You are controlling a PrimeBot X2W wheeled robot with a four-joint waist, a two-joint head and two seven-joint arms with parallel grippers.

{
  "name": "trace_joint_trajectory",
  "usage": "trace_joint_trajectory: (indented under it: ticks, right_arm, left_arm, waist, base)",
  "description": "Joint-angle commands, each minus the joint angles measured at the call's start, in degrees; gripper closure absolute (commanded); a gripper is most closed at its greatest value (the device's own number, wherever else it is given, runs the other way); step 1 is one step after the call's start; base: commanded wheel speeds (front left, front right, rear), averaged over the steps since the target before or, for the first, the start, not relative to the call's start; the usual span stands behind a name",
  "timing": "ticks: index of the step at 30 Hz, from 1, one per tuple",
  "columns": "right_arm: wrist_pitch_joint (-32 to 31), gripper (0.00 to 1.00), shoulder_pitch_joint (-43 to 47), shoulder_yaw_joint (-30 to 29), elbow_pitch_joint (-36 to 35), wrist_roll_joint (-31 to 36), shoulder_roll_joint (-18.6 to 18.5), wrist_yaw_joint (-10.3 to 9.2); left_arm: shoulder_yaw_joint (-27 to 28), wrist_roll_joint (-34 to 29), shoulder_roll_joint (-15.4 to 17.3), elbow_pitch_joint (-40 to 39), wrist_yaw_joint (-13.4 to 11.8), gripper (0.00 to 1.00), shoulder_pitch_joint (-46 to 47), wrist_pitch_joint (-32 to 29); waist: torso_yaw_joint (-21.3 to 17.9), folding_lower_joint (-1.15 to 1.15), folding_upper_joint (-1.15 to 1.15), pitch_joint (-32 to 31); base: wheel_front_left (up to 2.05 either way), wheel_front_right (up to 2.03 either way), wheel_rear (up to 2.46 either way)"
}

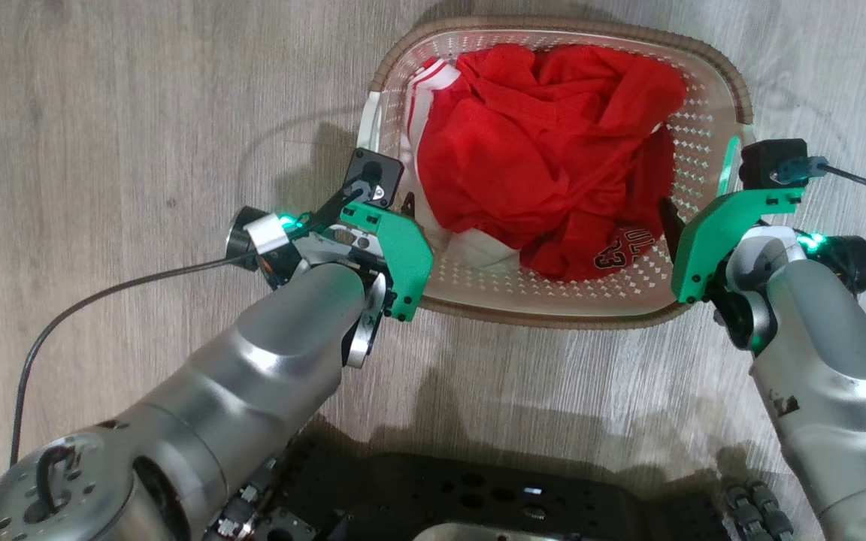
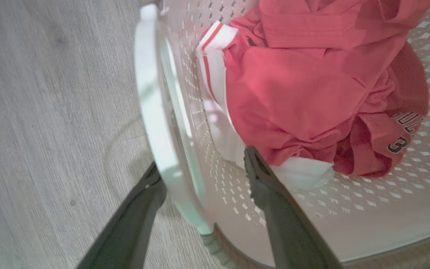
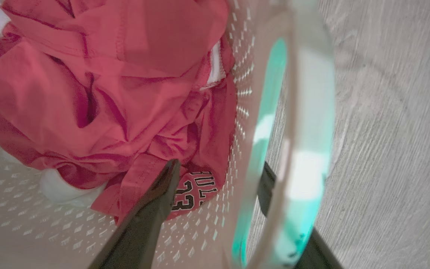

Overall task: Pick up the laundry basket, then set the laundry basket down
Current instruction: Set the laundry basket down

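Observation:
The laundry basket [image 1: 692,128] is cream-white and perforated, with a brown woven rim, and it stands on the wooden floor with a red jersey [image 1: 546,150] inside. My left gripper [image 1: 386,197] straddles the basket's left white handle [image 2: 155,112]. One dark finger is outside it and the other is inside the wall, with a gap on both sides, so it is open [image 2: 200,164]. My right gripper [image 1: 704,203] straddles the right handle [image 3: 304,123] in the same way. One finger rests over the jersey, the other is outside, and it is open [image 3: 218,172].
Grey wood-look floor [image 1: 140,113] surrounds the basket. A black cable [image 1: 102,293] runs from my left wrist across the floor at the left. My dark base [image 1: 478,496] lies just below the basket's near rim.

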State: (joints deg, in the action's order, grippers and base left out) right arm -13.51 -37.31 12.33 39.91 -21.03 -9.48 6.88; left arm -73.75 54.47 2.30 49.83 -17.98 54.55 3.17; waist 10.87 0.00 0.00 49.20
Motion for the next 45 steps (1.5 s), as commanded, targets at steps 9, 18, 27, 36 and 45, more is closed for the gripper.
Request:
trace_joint_trajectory:
  ticks: [9,18,27,36,45]
  right_arm:
    - [0.44,0.00,1.53,-0.36,0.02,1.76,2.24,0.61]
    - [0.61,0.00,1.66,-2.04,1.83,3.53,3.61,0.61]
    - [1.16,0.00,1.31,-6.00,4.20,7.34,4.88,0.61]
    - [2.23,0.00,1.90,-7.78,5.68,8.38,6.25,0.61]
    - [6.31,0.00,3.91,-7.35,5.84,5.79,6.57,0.61]
  left_arm:
    - [0.40,-0.01,0.58,-0.18,-0.43,0.00,0.18,0.68]
    - [0.39,0.45,0.58,0.68,-0.26,0.00,-0.69,0.82]
    - [0.39,0.92,0.58,1.57,-0.30,0.00,-1.44,1.59]
    - [0.39,2.03,0.58,3.48,-0.23,0.00,-3.14,3.49]
    - [1.46,5.56,0.58,6.80,-1.51,0.00,-5.79,9.31]
  waist:
    - [-0.30,0.00,0.00,-1.09]
    - [-0.59,0.00,0.00,-3.46]
    - [-0.78,0.00,0.00,-5.82]
    - [-1.92,0.00,0.00,-10.52]
    - [-3.40,0.00,0.00,-18.68]
  base:
    - [0.00,0.00,0.00]
    - [0.00,0.00,0.00]
    - [0.00,0.00,0.00]
    - [0.00,0.00,0.00]
    - [0.00,0.00,0.00]
